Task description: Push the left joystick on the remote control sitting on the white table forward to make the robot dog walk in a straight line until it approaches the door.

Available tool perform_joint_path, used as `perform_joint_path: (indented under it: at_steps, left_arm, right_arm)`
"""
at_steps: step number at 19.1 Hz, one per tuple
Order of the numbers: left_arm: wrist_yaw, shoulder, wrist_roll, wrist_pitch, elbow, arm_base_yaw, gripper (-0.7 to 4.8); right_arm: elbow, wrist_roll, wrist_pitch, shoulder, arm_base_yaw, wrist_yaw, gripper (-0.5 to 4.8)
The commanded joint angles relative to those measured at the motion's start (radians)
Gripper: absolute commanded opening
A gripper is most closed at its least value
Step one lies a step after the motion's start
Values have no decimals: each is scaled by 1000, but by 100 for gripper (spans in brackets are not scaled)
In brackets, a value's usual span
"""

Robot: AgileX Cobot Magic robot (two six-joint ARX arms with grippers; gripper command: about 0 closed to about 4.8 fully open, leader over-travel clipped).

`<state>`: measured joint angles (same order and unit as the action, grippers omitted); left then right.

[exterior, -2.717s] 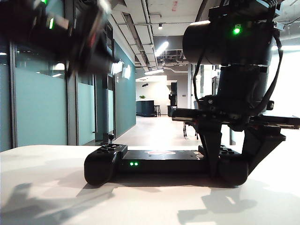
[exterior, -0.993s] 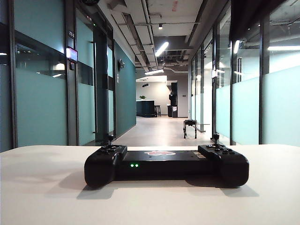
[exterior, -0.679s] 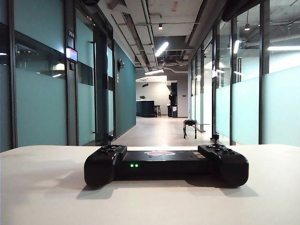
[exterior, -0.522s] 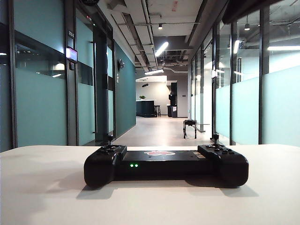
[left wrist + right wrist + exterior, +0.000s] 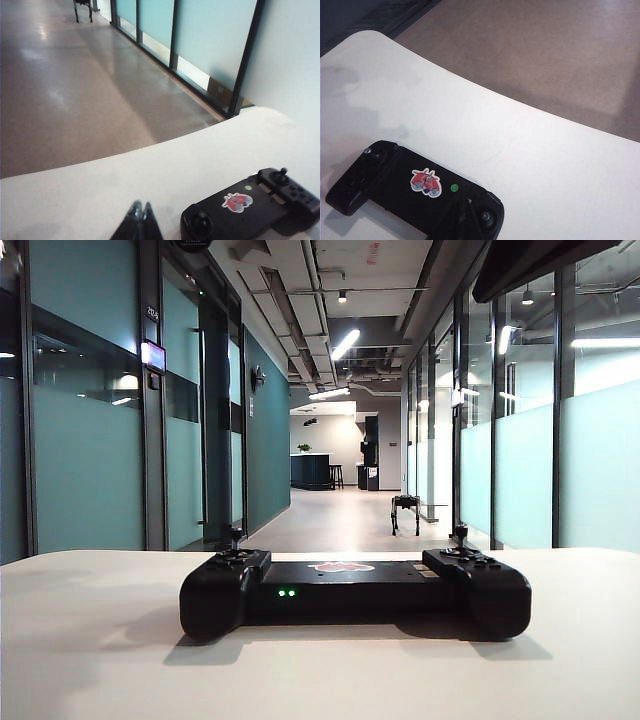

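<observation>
The black remote control (image 5: 355,590) lies on the white table (image 5: 100,650), its two green lights lit. The left joystick (image 5: 233,536) stands upright with nothing touching it. It also shows as the left joystick (image 5: 201,221) and the left joystick (image 5: 367,150) in the wrist views. My left gripper (image 5: 140,207) is shut and empty, raised over bare table beside the remote control (image 5: 250,207). My right gripper (image 5: 468,199) is shut and empty, raised over the remote control (image 5: 415,195) near its right thumbstick (image 5: 485,216). The robot dog (image 5: 405,512) stands far down the corridor. Which door is meant I cannot tell.
A dark arm part (image 5: 540,260) crosses the exterior view's top right corner; my right gripper shows there. Glass walls with dark frames line both sides of the corridor. The table's curved far edge (image 5: 150,147) drops to the floor.
Both arms, which hung over the controller earlier, have lifted higher. Over the last second the controller, its sticks and the robot dog have stayed put.
</observation>
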<state>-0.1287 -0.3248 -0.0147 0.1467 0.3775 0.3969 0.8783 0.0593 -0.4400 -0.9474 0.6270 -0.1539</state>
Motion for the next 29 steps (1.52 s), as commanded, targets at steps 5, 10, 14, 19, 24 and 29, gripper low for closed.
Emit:
perform_joint_path:
  at_steps: [5, 10, 14, 19, 24, 29]
  left_arm:
    - [-8, 50, 34, -92, -75, 1, -5]
    - [-14, 104, 33, -139, -126, -46, -5]
    - [-14, 177, 33, -133, -154, -175, -5]
    - [-67, 320, 12, -133, -220, -360, -5]
    - [-43, 321, 4, -142, -261, -413, -5]
    - [21, 321, 8, -147, -323, -356, -5]
  right_arm:
    - [5, -2, 15, 3, 0, -2, 0]
    - [5, -3, 15, 3, 0, -2, 0]
    - [5, -2, 15, 3, 0, -2, 0]
    - [5, -2, 15, 3, 0, -2, 0]
    - [5, -3, 18, 3, 0, -2, -1]
    - [5, -2, 18, 3, 0, -2, 0]
